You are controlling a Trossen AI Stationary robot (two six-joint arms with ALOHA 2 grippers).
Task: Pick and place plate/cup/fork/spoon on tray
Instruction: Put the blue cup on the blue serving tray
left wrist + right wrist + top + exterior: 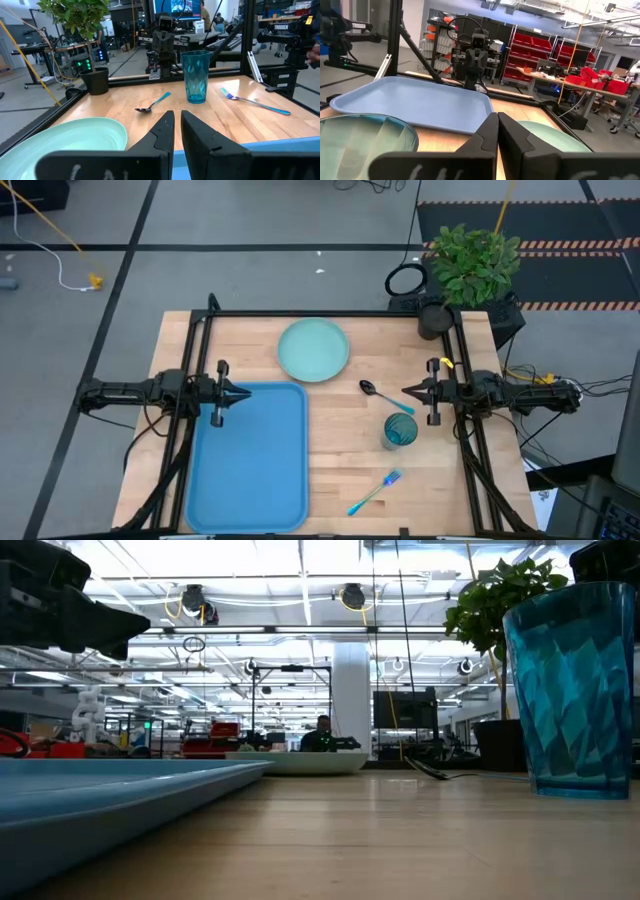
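**Tableware waited on bare wood, both arms idle and empty**

Plate [313, 348], cup [400, 430], fork [374, 491] and spoon [385, 397] all lay on the table [340, 470], none yet on the tray [250, 455]. The left gripper [243, 393] hovered over the tray's far edge with its jaws nearly closed on nothing; the right gripper [408, 392] hung at the opposite side of the table, jaws likewise pinched almost together and empty.

Just ahead of the right jaws lay the spoon, its dark bowl pointing towards the plate; the cup stood close beside and a little nearer the front edge, and the fork lay further that way again. The plate sat ahead of the left jaws and off to their side, just beyond the tray's far corner.

Judged by looks, the plate and cup were light, rigid plastic, while the fork and spoon had metal heads on teal handles. The plate was thin and flat, so only its raised rim offered a pinch, and it would likely tilt once lifted. The cup was smooth and faceted, probably slippery; gripping the wall over the lip seemed safest. Fork and spoon were slim and low to the wood, best taken across the handle mid-length, where they might still skid or pivot.
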